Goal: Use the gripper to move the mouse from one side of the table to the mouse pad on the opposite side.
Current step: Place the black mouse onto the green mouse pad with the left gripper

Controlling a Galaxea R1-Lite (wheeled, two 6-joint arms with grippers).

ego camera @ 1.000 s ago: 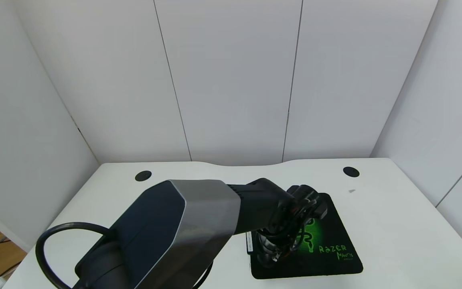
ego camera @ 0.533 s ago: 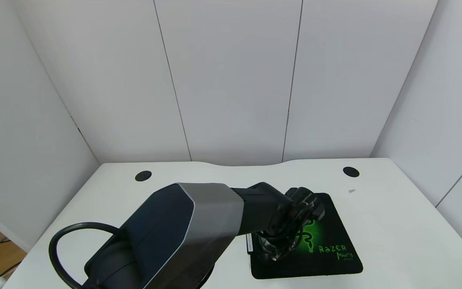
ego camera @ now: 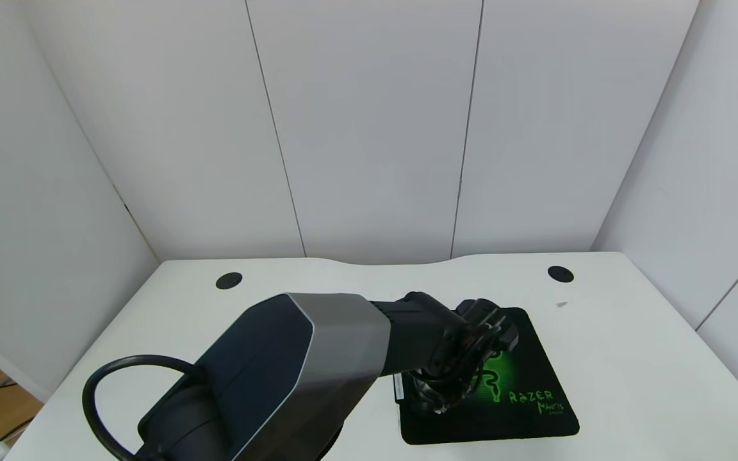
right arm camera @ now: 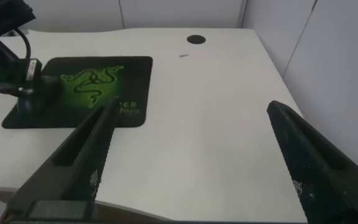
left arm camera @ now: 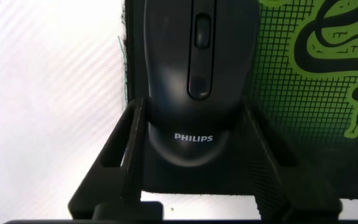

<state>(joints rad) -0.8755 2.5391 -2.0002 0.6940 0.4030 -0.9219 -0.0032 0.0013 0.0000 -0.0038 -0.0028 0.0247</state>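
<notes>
1. The right tool [right arm camera: 191,162] is at the near right side of the desk [ego camera: 631,358], above its edge. Its two fingers [right arm camera: 86,149] stand wide apart, with nothing between them.
2. The left arm [ego camera: 292,365] reaches from the near left corner across the desk toward the right half.
3. The left tool [left arm camera: 194,146] is above the left edge of the mouse pad [ego camera: 523,378]. In the head view it is at [ego camera: 436,400].
4. The mouse [left arm camera: 197,74] lies on the mouse pad, close to the pad's left edge. It is between the fingers [left arm camera: 132,155] of the left tool. The fingers are just beside the rear part of the mouse on both sides, in a narrow position; whether they press on it, I cannot tell.
5. The green snake emblem [left arm camera: 340,56] is beside the mouse, toward the right side of the desk.
6. At the far edge there are two round grommets, one near the far left corner [ego camera: 229,280] and one near the far right corner [ego camera: 560,274].
</notes>
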